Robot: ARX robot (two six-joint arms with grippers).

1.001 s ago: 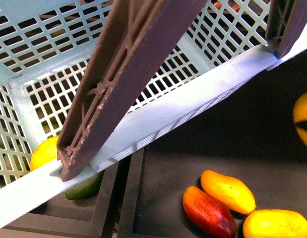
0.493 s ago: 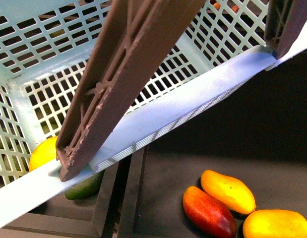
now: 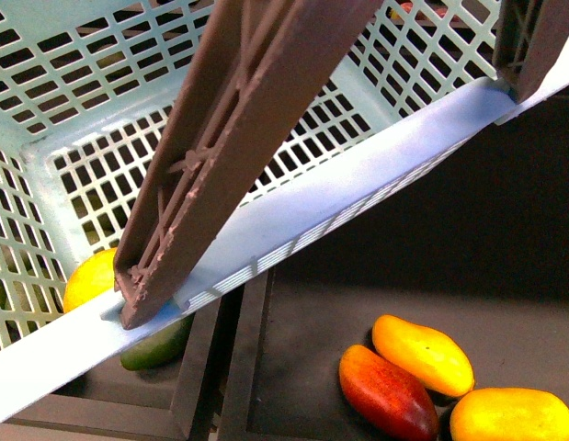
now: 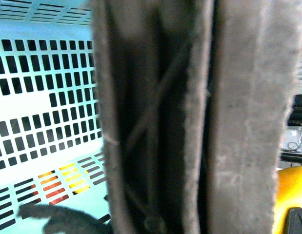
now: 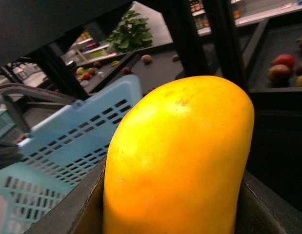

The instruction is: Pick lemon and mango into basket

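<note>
The turquoise basket fills the upper front view, tilted, its brown handle crossing it. The lemon shows as a yellow round shape at the basket's near left corner, behind the rim, half hidden. My left gripper is shut on the basket's handle, which fills the left wrist view and hides the fingers. My right gripper is shut on the mango, a smooth orange-yellow fruit upright between dark fingers, beside the basket's wall. Neither gripper shows in the front view.
Below the basket, a dark tray holds a yellow-orange mango, a dark red mango and another yellow mango. A green fruit lies under the basket's near rim. More dark trays of fruit stand behind.
The held mango, at the front view's right edge earlier, has left that view. The basket has shifted slightly upward and to the right.
</note>
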